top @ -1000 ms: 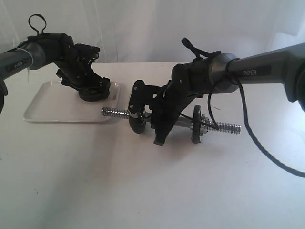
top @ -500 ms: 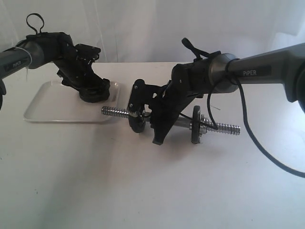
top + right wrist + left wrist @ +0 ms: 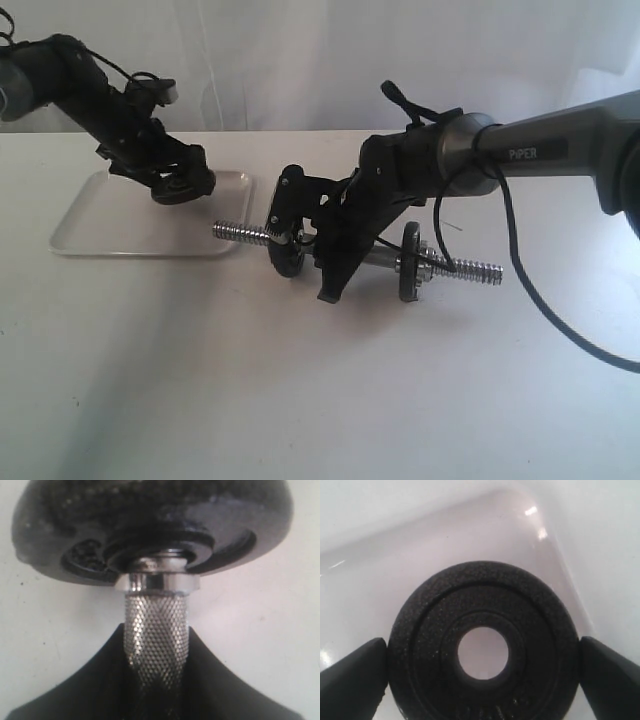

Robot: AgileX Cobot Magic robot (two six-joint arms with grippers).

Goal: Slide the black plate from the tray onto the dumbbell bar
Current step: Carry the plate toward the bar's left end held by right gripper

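My left gripper [image 3: 172, 178] is spread wide around the black plate [image 3: 184, 188], holding it tilted just above the far right part of the white tray [image 3: 110, 232]. In the left wrist view the plate [image 3: 485, 592] sits rim to rim between the fingers [image 3: 352, 677], its centre hole showing the tray [image 3: 395, 575] beneath. The dumbbell bar [image 3: 235, 233] lies across the table to the right of the tray. My right gripper [image 3: 325, 252] is shut on its middle. Up close its jaws clamp the knurled bar [image 3: 156, 630] below a collar [image 3: 157, 582].
Two other black plates ride on the bar, one [image 3: 290, 262] beside the right gripper on its tray side, also seen up close as a dark plate [image 3: 150, 525], and one [image 3: 411, 262] near the far threaded end [image 3: 480, 268]. A black cable [image 3: 530, 290] trails from the right arm.
The left arm has swung up and to the left, lifting the black plate off the tray floor and tilting it. The right arm and the bar have hardly moved.
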